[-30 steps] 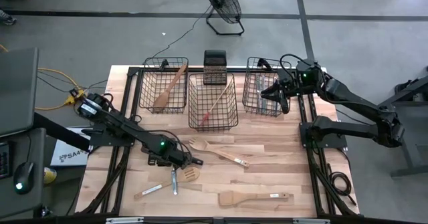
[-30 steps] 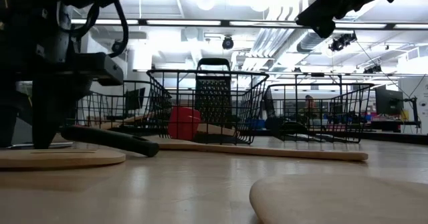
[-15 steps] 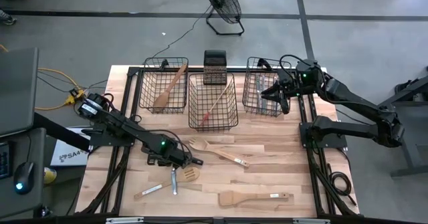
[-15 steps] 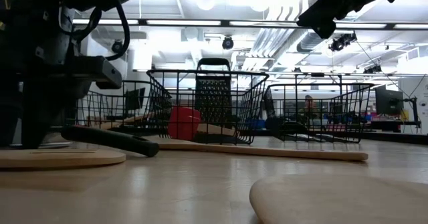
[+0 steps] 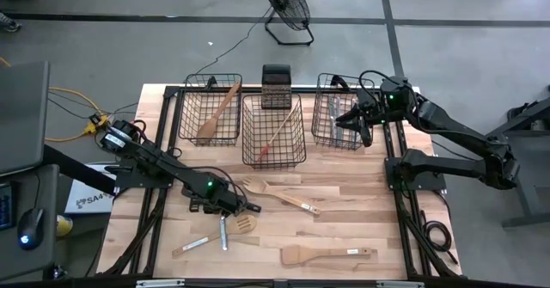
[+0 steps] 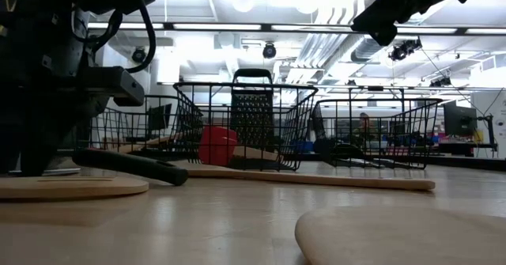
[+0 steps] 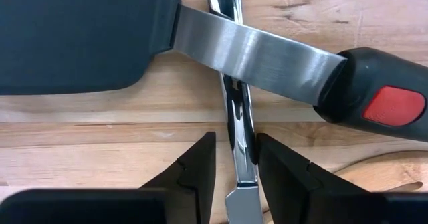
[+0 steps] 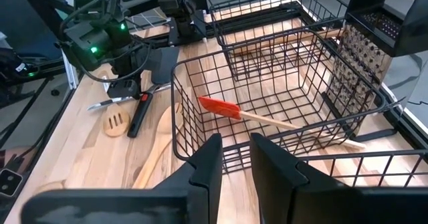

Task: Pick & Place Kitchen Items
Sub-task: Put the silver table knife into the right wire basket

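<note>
Seen from above, a wooden bench (image 5: 361,202) carries three black wire baskets (image 5: 273,131) along its far side, with loose utensils nearer the front: a pale wooden spoon (image 5: 277,193), a slotted wooden spatula (image 5: 212,235), another wooden spatula (image 5: 326,254) and a silver knife (image 5: 223,233). The left pincer (image 5: 230,207) is down among these items. The right pincer (image 5: 359,123) hangs over the right-hand basket, holding nothing visible.

At bench height, the left arm fills the near left, and a black handle (image 6: 130,165) lies on the bench.

From the left wrist, the two dark fingers (image 7: 194,174) straddle the silver knife (image 7: 237,144), close on either side; whether they press it I cannot tell. A black spatula (image 7: 73,37) crosses over the knife.

From the right wrist, the fingers (image 8: 204,167) stand close together, nothing between them, facing the middle basket, where a red spatula (image 8: 224,108) lies.
</note>
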Robot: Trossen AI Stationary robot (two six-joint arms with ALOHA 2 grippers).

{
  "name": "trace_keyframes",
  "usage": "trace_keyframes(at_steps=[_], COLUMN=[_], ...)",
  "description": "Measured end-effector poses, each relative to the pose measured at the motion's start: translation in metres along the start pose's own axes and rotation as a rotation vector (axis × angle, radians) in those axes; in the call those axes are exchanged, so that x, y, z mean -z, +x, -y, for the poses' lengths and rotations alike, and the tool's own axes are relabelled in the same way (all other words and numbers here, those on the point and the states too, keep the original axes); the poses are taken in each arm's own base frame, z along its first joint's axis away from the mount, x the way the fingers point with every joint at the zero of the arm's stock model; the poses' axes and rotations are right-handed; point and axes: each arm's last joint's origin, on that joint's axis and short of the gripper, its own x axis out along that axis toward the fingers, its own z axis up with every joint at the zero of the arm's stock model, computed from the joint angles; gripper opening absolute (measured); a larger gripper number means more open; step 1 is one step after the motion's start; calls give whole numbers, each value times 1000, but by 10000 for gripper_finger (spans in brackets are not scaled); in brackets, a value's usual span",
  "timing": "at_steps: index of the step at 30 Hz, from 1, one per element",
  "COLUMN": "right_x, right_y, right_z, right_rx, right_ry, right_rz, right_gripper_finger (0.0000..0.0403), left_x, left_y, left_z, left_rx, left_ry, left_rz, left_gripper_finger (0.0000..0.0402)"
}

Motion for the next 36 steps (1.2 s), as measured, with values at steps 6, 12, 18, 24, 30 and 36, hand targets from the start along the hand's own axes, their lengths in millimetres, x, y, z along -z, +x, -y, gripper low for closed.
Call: trace_keyframes(at_steps=[6, 12, 18, 24, 30, 36], right_x=[1, 1, 2, 2, 2, 2], right_y=[0, 0, 0, 0, 0, 0], right_z=[0, 0, 0, 0, 0, 0], right_rx=[-1, 0, 1, 2, 2, 2], right_ry=[0, 1, 1, 2, 2, 2], right_rz=[-10, -14, -14, -14, -15, -15], right_gripper_finger=[70, 70, 70, 70, 70, 70], left_x=[0, 1, 0, 0, 0, 0], left_y=[0, 0, 0, 0, 0, 0], left_z=[0, 0, 0, 0, 0, -1], left_rx=[-3, -5, -1, -3, -6, -9], left_ry=[0, 1, 1, 0, 0, 8], left_rz=[-8, -15, -8, -4, -2, -1], left_gripper_finger=[103, 103, 103, 103, 93, 52])
